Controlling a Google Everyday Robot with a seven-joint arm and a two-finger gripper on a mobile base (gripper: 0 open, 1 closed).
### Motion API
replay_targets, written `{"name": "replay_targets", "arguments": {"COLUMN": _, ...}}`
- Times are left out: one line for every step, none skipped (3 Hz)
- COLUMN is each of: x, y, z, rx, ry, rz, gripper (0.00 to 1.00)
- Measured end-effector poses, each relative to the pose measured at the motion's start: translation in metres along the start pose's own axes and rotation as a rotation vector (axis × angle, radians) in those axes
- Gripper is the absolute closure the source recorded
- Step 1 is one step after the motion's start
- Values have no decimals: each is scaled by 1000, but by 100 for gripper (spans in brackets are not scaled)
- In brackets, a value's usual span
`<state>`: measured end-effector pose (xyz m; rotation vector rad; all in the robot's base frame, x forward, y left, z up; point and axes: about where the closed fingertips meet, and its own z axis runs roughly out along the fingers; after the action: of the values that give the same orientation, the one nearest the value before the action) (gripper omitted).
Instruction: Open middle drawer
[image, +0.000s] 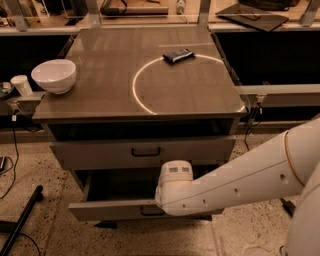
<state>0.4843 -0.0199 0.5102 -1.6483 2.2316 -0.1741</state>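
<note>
Gripper at lower centre, against the middle drawer front; I cannot tell its hold. Risk: a skewed pull slips it off.

White arm seen entering from right edge, stretched leftward and slightly downward, low in view. Thin yellow seam noted near its thick upper end; row of small dark dots noted along forearm. Forearm ended at rounded wrist housing, turned downward. Gripper carried beneath wrist housing at lower centre of view, largely concealed by it.
</note>
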Motion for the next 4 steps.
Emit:
{"name": "replay_targets", "arguments": {"x": -2, "y": -2, "z": 5, "rx": 11, "ry": 9, "rz": -9, "gripper": 100}}
{"name": "replay_targets", "arguments": {"x": -3, "y": -5, "z": 17, "rx": 31, "ry": 41, "rz": -24, "gripper": 100}}
{"name": "replay_targets", "arguments": {"x": 0, "y": -7, "z": 33, "rx": 58, "ry": 97, "rz": -47, "gripper": 100}}
{"name": "replay_targets", "arguments": {"x": 1, "y": -16, "z": 50, "rx": 73, "ry": 135, "rz": -71, "gripper": 100}}
